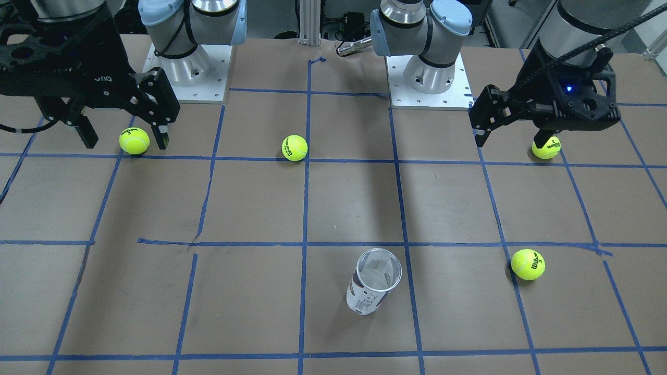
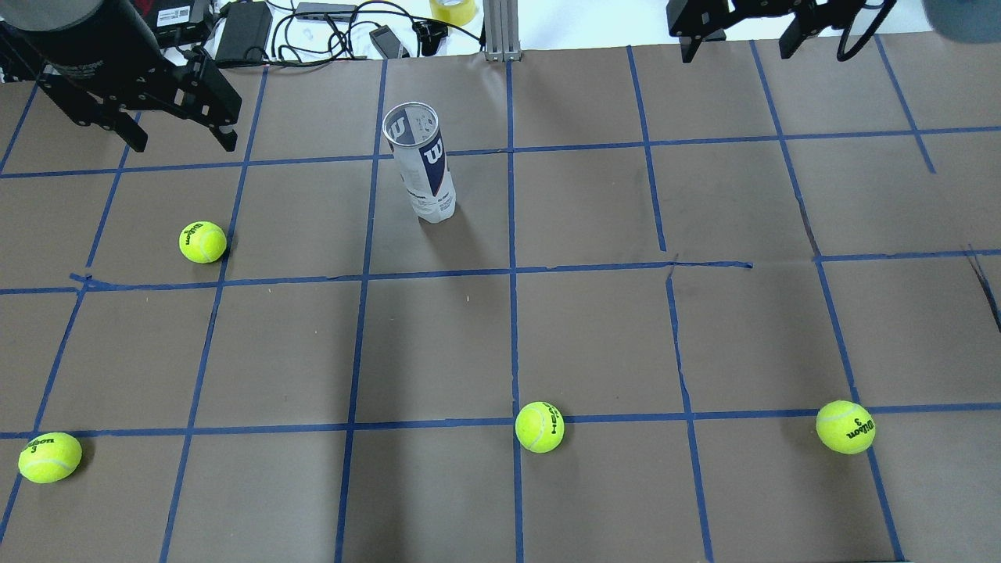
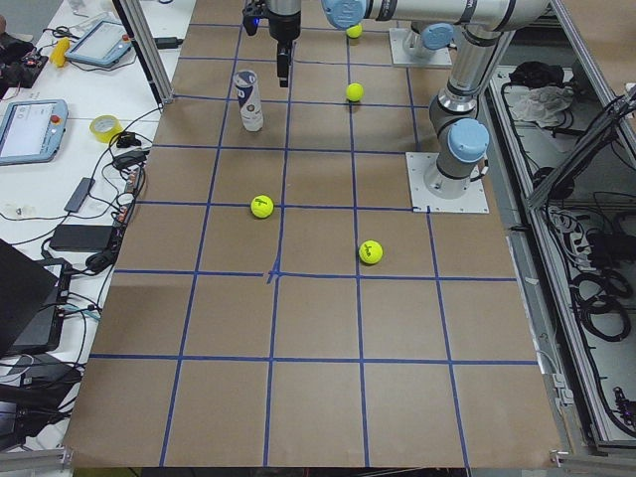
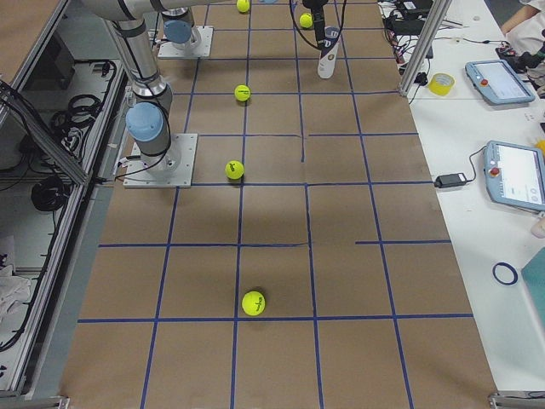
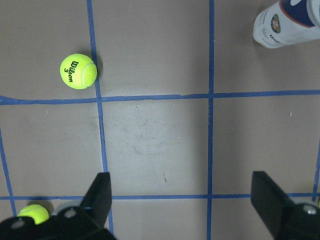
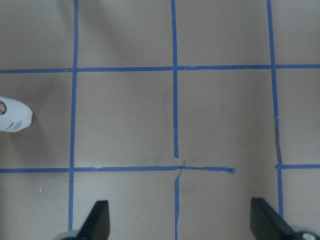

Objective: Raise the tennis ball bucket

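We see a table (image 2: 594, 336) covered in brown paper and marked into squares by blue tape (image 2: 512, 344). Above it hang the two grippers, both clear of the surface. The left gripper (image 2: 184, 145) has its jaws spread wide, with only bare paper between the fingers in its wrist view. The right gripper (image 2: 736, 53) is equally wide apart over a tape crossing.

Between them, nearer the left gripper but well apart from both, stands the tennis ball bucket (image 2: 422, 172). It is upright on the paper with its open mouth up, and we can see through its clear wall. A white label with a navy band and a white W wraps it.

Five yellow-green tennis balls lie on the table, none touching the bucket. One ball (image 2: 202, 242) lies on the left side, near the left gripper. The other four lie closer to the robot: a far-left ball (image 2: 49, 457), a middle ball, a right ball and a far-right ball.
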Tool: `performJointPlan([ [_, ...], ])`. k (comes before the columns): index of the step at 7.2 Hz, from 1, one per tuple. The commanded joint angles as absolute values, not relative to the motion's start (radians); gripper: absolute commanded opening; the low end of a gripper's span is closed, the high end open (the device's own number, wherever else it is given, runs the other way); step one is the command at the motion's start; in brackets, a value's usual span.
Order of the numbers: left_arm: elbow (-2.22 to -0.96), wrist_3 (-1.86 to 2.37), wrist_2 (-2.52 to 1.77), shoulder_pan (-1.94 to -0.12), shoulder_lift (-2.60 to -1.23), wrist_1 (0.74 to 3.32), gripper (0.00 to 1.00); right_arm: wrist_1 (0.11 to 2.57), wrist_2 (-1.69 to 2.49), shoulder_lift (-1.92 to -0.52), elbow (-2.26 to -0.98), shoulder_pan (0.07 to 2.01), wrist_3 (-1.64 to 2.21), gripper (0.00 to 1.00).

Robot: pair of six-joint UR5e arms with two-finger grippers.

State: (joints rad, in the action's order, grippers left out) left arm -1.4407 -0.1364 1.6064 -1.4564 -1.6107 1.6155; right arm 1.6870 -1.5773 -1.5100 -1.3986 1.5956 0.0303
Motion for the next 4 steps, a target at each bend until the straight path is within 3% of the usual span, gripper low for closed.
performJointPlan([
  [1,-1.445,-0.135,1.586,-1.459,-1.611,1.615,1.00,1.697,-1.586,-1.508,-1.478,1.595,0.035,1.00],
  [4,-1.471,-0.137,1.591,-1.459,-1.600,1.611,1.00,1.735,-1.586,-1.519,-1.471,1.595,0.035,1.00],
])
